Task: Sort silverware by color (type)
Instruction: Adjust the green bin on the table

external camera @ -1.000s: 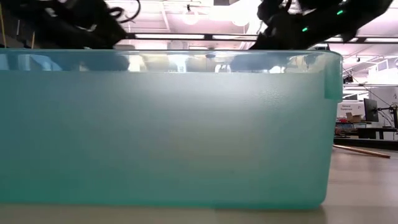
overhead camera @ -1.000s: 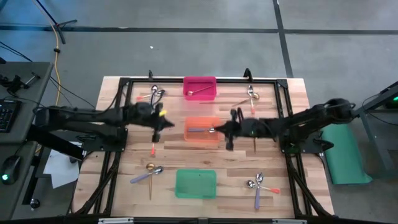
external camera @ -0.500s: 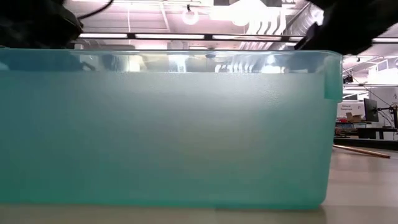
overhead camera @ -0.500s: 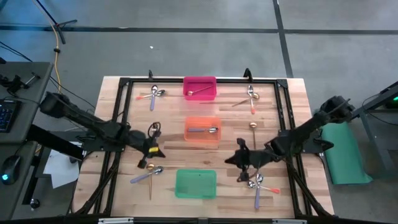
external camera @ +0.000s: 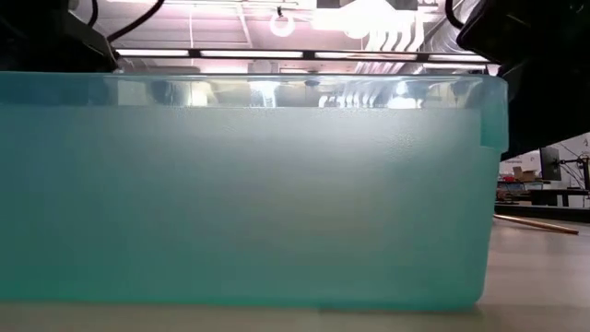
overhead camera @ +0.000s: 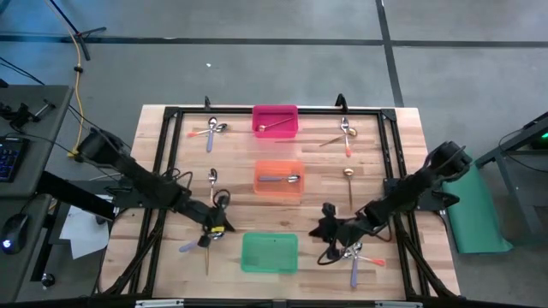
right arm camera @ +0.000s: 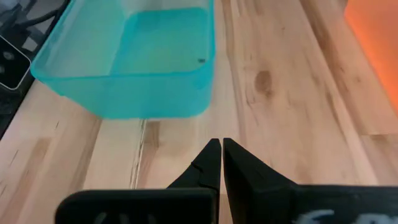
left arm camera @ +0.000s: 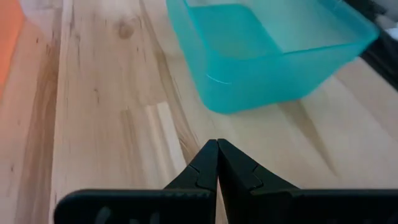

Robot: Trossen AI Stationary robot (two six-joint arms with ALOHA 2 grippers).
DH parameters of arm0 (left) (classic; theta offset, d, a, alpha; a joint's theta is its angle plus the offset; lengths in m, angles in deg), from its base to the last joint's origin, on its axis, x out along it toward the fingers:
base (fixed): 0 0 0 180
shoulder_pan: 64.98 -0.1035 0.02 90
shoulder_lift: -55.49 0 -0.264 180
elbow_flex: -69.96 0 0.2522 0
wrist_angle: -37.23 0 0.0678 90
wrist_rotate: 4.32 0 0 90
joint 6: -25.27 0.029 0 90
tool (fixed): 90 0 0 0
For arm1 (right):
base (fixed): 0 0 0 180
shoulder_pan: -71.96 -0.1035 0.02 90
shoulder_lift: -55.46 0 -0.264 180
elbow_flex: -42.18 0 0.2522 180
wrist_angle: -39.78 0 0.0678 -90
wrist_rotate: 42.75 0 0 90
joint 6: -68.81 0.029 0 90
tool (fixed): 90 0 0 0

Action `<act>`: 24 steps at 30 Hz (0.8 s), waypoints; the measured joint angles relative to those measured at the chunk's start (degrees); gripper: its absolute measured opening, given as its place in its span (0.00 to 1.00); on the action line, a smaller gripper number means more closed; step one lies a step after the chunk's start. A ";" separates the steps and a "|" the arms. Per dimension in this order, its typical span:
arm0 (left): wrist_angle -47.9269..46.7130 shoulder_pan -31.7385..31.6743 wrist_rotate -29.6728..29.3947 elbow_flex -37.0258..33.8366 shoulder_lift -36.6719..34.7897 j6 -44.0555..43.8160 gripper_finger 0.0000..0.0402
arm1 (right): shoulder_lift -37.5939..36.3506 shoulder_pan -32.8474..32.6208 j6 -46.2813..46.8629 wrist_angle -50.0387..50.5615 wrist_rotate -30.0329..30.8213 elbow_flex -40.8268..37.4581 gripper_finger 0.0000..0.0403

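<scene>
Wooden tabletop [overhead camera: 231, 205] is being shared by three bins: a pink bin [overhead camera: 275, 121] holding one gold spoon [overhead camera: 272, 127], an orange bin [overhead camera: 279, 179] holding a purple-handled spoon [overhead camera: 281, 179], and a green bin [overhead camera: 269, 252] lying bare. The left gripper [overhead camera: 214, 229] is being held low beside the green bin, fingers [left arm camera: 205, 167] pressed together on nothing. The right gripper [overhead camera: 329, 229] is being held on the bin's other side, near three spoons [overhead camera: 355, 252], its fingers [right arm camera: 235, 167] likewise closed and empty. Other spoons are lying scattered toward the table's corners.
</scene>
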 joint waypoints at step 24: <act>-5.59 -0.15 -5.81 6.87 7.69 -3.17 0.00 | 0.72 -3.63 3.57 -0.59 0.49 3.33 0.00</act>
